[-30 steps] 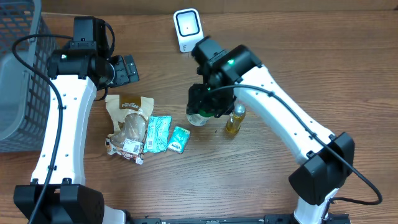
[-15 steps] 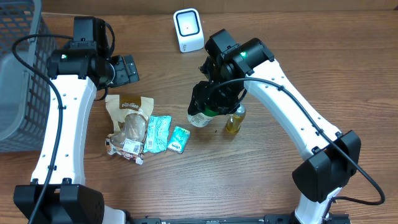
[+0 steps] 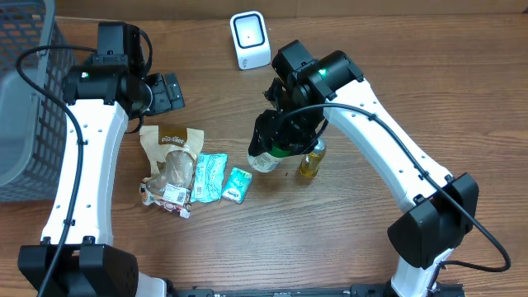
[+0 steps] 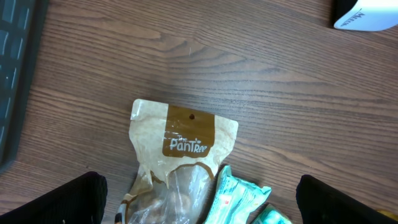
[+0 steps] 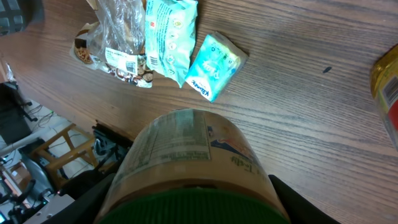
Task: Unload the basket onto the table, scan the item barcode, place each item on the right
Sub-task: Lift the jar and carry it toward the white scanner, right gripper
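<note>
the wooden counter (image 3: pixel 247 247) fills the overhead view. a grey basket (image 3: pixel 25 124) sits at its far left edge. the left arm reaches over the left side, and its pincer (image 3: pixel 169 92) is spread wide with nothing in it, hanging above the top of a tan snack bag (image 3: pixel 172 161) printed "pantree". the right arm bends in from the right. its pincer (image 3: pixel 280 136) is pinching a jar (image 3: pixel 264 157) by its green-lidded end, near the middle of the counter. in the right wrist view the jar's printed label (image 5: pixel 180 140) faces the camera; whether the jar's base touches the counter cannot be told. a white scanner (image 3: pixel 249 39) stands at the back edge, well apart from the jar. a teal packet (image 3: pixel 209 176) lies against the snack bag's right side. a small yellow bottle (image 3: pixel 312 161) stands upright just to the right of the jar. a small teal tissue pack (image 3: pixel 238 185) lies between the teal packet and the jar.
</note>
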`<action>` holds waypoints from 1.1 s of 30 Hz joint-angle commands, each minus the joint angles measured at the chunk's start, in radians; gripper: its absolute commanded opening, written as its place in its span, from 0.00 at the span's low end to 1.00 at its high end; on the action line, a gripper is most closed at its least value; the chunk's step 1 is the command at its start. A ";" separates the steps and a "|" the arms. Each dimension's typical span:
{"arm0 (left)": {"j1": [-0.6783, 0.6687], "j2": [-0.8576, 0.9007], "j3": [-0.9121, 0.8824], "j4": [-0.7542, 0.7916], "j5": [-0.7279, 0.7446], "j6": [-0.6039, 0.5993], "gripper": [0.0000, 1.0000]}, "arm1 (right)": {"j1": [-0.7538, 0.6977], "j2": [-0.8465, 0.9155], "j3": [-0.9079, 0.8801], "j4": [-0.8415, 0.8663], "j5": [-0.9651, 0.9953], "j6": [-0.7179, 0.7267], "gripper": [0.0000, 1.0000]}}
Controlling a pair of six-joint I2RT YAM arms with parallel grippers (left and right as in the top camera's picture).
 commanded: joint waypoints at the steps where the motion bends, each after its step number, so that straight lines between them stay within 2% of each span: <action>1: 0.002 -0.006 0.013 0.004 -0.009 0.015 1.00 | -0.004 -0.044 0.033 0.003 -0.026 -0.007 0.22; 20: 0.002 -0.006 0.013 0.004 -0.009 0.015 1.00 | -0.004 -0.044 0.033 0.011 -0.026 -0.008 0.22; 23: 0.002 -0.006 0.013 0.004 -0.009 0.015 1.00 | -0.004 -0.044 0.033 0.008 -0.027 -0.003 0.16; 33: 0.002 -0.006 0.013 0.003 -0.009 0.015 0.99 | -0.084 -0.043 0.120 0.004 -0.098 -0.003 0.09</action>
